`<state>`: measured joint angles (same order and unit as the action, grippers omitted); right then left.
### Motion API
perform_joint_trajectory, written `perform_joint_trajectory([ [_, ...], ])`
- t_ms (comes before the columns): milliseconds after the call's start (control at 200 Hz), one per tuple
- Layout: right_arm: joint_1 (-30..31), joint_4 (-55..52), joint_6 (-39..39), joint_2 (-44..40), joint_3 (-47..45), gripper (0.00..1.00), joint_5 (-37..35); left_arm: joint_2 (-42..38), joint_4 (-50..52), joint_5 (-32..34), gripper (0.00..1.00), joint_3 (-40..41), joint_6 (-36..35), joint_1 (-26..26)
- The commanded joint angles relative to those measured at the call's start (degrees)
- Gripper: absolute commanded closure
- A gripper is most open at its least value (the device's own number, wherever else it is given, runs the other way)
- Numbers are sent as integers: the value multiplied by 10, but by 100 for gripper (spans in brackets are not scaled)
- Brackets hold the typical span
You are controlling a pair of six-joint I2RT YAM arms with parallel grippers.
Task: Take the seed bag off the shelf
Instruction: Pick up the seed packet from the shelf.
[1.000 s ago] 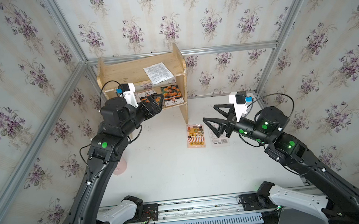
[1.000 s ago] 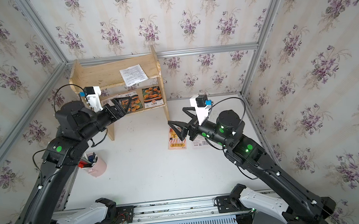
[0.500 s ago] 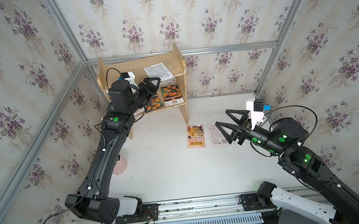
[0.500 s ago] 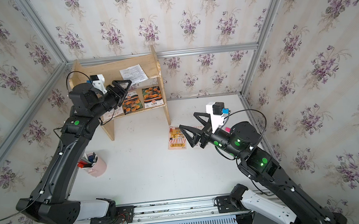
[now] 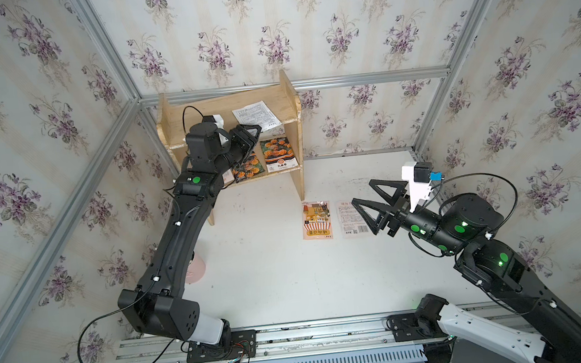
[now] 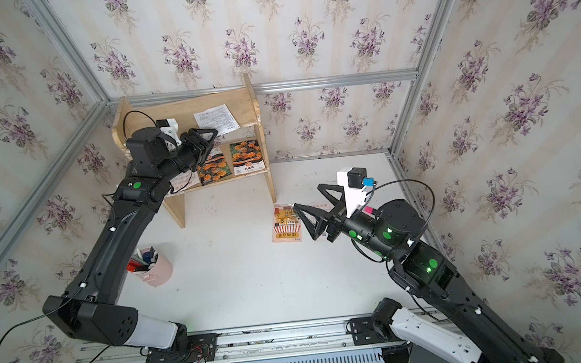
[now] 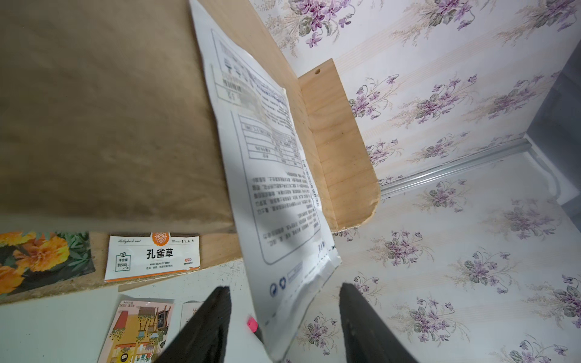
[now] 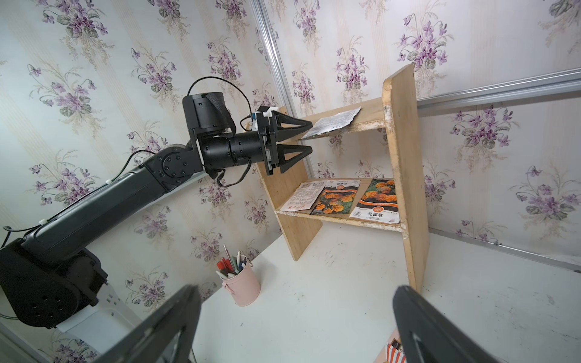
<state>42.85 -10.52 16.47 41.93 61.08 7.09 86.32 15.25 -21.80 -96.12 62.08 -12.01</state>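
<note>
Near side first: right gripper [image 5: 362,192], jaws spread to the full, hanging over the table [image 5: 272,281] above two flat packets. Striped orange packet [image 5: 316,221] and pale packet [image 5: 351,216] both plain in a top view; pale one elsewhere mostly hidden behind the right fingers.

Left now: pink pen cup [image 6: 156,269], pens and all, clear in a top view and from the right wrist, otherwise nearly lost behind the left arm.

Further back, against the far wall: the shelf [image 5: 288,92]. Marigold packets [image 8: 377,198] flat on the lower tier. Up on the top tier, the seed bag [image 5: 256,115], white, its near corner overhanging the front edge.

Left gripper [image 8: 311,136] right at that corner. Side-on from the right wrist: one finger above the bag, one below. From the left wrist: corner between the fingers [image 7: 361,314], jaws partly open, nothing pinched.

Against a second ago: left gripper further back at much the same height, jaws narrower. Right gripper a touch further right, same wide spread.
</note>
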Motion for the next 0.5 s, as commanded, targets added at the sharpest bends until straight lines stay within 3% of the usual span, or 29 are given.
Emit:
perform_joint_trajectory([
  [0, 1, 2, -1, -3, -3, 0, -4, 3, -30, -5, 51, -6, 4, 1],
  [415, 1, 9, 10, -8, -29, 0, -2, 0, -36, -22, 93, -8, 1, 4],
  [495, 1, 15, 17, -11, -37, 0, -3, -8, -51, -44, 97, 0, -6, 4],
])
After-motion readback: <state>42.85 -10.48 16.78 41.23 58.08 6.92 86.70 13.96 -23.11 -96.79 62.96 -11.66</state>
